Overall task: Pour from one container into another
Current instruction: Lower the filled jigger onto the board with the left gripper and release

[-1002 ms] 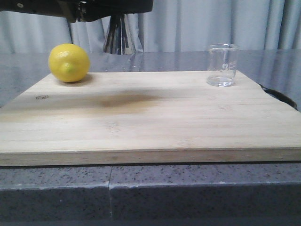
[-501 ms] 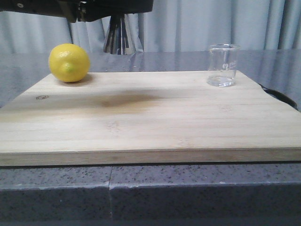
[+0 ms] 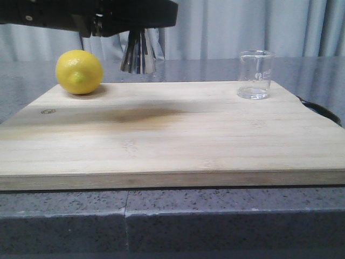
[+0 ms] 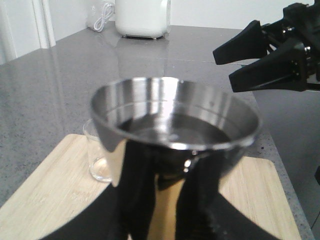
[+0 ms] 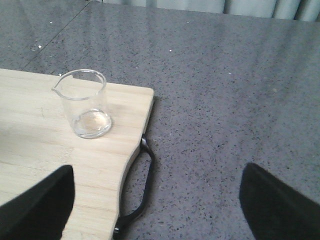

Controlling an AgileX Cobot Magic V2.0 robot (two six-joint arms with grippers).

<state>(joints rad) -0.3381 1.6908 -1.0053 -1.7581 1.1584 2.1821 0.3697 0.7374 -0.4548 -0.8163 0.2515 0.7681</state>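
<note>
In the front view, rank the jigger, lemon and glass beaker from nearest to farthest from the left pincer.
1. Jigger: gripped in the left pincer, top left.
2. Lemon: on the board's far left corner, just below the arm.
3. Glass beaker: far right corner of the board.

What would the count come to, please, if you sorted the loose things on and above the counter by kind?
Fruit: 1, the lemon.
Glassware: 1, the beaker.
Steel barware: 1, the jigger, held in the left tool.
Boards: 1, the cutting board.
Total: 4.
</note>
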